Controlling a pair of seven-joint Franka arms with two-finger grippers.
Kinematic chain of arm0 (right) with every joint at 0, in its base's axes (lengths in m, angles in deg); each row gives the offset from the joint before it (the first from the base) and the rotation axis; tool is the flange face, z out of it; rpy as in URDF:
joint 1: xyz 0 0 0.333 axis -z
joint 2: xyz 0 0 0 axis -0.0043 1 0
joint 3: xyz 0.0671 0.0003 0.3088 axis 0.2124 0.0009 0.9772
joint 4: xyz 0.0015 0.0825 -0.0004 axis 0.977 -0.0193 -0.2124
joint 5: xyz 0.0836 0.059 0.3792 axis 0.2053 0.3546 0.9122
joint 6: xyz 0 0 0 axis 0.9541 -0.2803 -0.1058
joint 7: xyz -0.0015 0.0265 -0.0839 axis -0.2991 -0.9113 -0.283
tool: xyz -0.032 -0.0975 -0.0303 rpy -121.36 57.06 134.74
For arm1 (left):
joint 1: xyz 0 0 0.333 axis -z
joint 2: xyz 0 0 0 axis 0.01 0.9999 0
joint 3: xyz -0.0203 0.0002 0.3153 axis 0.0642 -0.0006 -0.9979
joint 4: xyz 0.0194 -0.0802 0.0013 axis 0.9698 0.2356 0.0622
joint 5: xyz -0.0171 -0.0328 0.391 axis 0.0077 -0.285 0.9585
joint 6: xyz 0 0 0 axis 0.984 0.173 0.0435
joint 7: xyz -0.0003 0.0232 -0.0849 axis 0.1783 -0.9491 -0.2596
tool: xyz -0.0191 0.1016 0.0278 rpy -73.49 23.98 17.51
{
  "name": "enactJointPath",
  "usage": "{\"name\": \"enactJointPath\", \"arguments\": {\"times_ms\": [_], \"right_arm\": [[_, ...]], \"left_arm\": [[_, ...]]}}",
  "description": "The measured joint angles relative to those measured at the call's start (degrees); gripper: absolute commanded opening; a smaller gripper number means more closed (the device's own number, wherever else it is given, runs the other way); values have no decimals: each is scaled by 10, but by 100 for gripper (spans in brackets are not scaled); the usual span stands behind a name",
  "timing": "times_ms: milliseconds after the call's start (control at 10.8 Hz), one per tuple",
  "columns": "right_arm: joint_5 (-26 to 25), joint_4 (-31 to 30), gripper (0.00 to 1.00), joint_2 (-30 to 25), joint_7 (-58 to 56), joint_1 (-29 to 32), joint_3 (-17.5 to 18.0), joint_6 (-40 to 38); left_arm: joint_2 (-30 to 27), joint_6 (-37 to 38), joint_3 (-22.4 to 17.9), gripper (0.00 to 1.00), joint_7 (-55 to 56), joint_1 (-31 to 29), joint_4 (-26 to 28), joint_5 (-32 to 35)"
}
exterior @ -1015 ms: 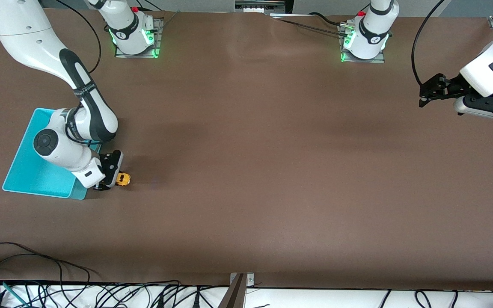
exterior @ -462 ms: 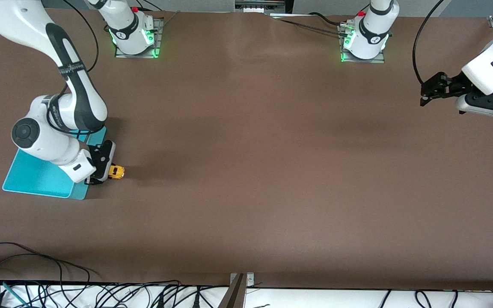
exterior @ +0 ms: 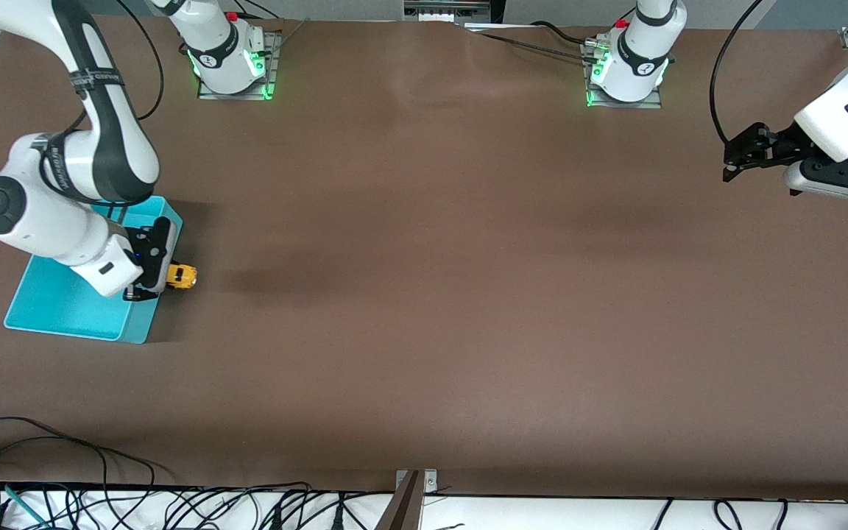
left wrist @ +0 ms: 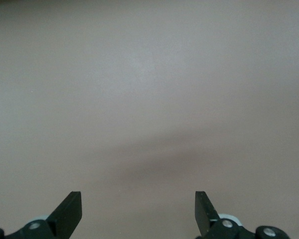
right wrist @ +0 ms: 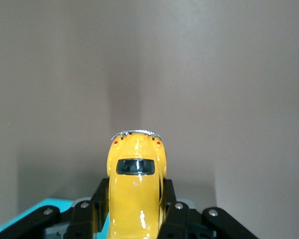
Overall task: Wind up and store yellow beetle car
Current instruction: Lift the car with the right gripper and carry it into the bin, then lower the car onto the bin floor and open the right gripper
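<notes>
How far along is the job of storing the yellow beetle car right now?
Done: the right gripper is shut on the yellow beetle car. In hand: it holds the car up at the edge of the turquoise bin. Left: getting the car into the bin and letting go. The left gripper waits, open, at the left arm's end of the table.

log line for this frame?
right hand: shut on yellow beetle car, at turquoise bin edge | left hand: open, waiting over table | car not in bin

Items on the brown table

A shallow turquoise plastic bin (exterior: 63,305) sits at nine o'clock; tangled black cables (exterior: 137,500) run along six o'clock.
</notes>
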Motion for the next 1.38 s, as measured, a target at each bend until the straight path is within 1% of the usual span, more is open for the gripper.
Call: {"name": "enactJointPath", "arguments": {"times_ms": [277, 554, 831, 1015, 1200, 1385], "right_arm": [[-1, 0, 0, -4, -117, 48, -2, -14], [-5, -4, 0, -4, -194, 82, -3, -18], [-41, -12, 0, -2, -256, 129, -4, -20], [-47, -30, 0, -2, -300, 155, -4, -20], [-51, -57, 0, -4, -331, 166, -1, -10], [-52, -114, 0, -22, -356, 174, 4, 31]], "left_arm": [[0, 3, 0, 100, 0, 0, 0, 0], [0, 5, 1, 100, 0, 0, 0, 0], [0, 6, 1, 100, 0, 0, 0, 0], [0, 6, 1, 100, 0, 0, 0, 0], [0, 6, 1, 100, 0, 0, 0, 0], [0, 6, 1, 100, 0, 0, 0, 0]]}}
